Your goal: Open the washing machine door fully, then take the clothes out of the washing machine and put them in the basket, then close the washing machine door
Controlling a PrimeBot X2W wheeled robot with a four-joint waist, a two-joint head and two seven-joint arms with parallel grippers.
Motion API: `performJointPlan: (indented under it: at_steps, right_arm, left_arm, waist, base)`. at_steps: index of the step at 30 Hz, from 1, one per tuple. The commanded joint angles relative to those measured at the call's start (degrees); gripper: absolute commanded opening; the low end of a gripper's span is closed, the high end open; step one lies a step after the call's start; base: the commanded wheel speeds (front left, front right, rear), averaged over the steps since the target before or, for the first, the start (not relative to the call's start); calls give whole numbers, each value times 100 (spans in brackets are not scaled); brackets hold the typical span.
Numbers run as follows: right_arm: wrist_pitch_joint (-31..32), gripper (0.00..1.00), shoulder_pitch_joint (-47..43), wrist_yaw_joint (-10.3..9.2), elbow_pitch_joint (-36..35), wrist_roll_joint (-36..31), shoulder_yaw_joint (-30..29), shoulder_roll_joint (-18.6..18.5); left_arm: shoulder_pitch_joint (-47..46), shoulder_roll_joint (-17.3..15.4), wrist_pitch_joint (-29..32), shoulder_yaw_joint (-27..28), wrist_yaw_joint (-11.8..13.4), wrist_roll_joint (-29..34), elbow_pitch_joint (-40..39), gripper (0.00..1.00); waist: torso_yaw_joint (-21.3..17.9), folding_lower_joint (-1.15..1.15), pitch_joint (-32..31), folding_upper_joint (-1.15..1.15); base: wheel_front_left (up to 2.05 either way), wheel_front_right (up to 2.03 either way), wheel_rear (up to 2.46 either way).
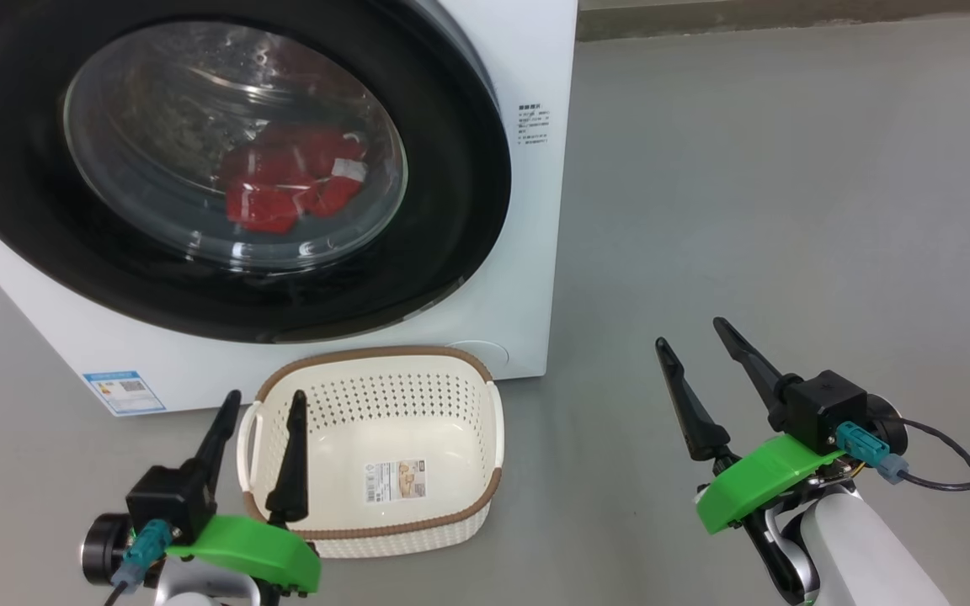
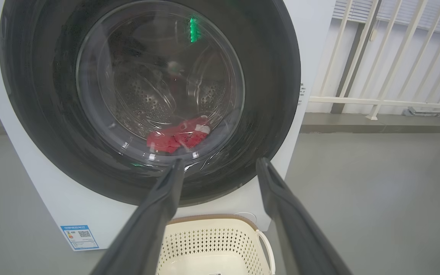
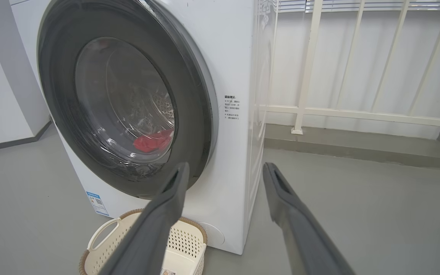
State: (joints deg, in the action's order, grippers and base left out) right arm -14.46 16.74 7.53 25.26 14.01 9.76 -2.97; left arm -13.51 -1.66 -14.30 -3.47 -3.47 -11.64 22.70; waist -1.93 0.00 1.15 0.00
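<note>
The washing machine door (image 1: 232, 143) is shut on the clothes (image 1: 283, 189), basket (image 1: 367, 358) empty — left gripper (image 1: 266, 396) and right gripper (image 1: 690, 332) gape, holding nothing.

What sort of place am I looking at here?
Probably a laundry or utility area: a white front-loading washing machine with red clothes inside, a basket on the grey floor before it, and white railing beyond.

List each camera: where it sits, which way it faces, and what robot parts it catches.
Head view: on the head, looking forward and down at the washing machine door and basket; left gripper and right gripper show, both open.
Left wrist view: low, facing the door squarely; own fingers.
Right wrist view: facing the door obliquely from its right, white railing beyond; own fingers.
Shared: all three see red clothes behind the shut door.
</note>
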Motion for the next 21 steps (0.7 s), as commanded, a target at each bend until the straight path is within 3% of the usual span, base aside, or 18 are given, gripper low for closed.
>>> performJointPlan:
  at_steps: [1, 6, 7, 8, 13, 16, 21]
  right_arm:
    - [-53, 100, 218, -4, -115, -50, 110, 9]
    - [-53, 100, 232, -4, -126, -61, 100, 9]
    - [-53, 89, 234, -4, -139, -63, 102, 9]
    - [-53, 48, 235, -4, -147, -52, 138, 9]
    - [-53, 1, 314, -4, -118, 53, 282, 9]
    - [-54, 0, 406, -4, -58, 274, 326, 9]
    - [-54, 0, 632, -4, 124, 1242, 420, 9]
  left_arm:
    - [-252, -121, -70, 184, 48, -1, -108, 100]
    - [-269, -121, -70, 167, 49, -3, -102, 100]
    - [-273, -121, -70, 162, 49, -3, -104, 100]
    - [-277, -121, -70, 157, 48, -4, -110, 100]
    - [-304, -121, -70, 133, 53, -49, -256, 100]
    - [-317, -121, -70, 102, 54, -71, -327, 100]
    - [-330, -121, -70, 36, 52, -96, -410, 100]
  waist:
    - [0, 0, 6, 0]
    - [5, 0, 44, 0]
    - [8, 0, 54, 0]
    - [12, 0, 64, 0]
    - [39, 0, 167, 0]
    - [78, 0, 233, 0]
    - [159, 0, 338, 0]
  base:
    - [0, 0, 0]
    - [0, 0, 0]
    - [0, 0, 0]
    - [0, 0, 0]
    - [0, 0, 0]
    - [0, 0, 0]
    - [0, 0, 0]
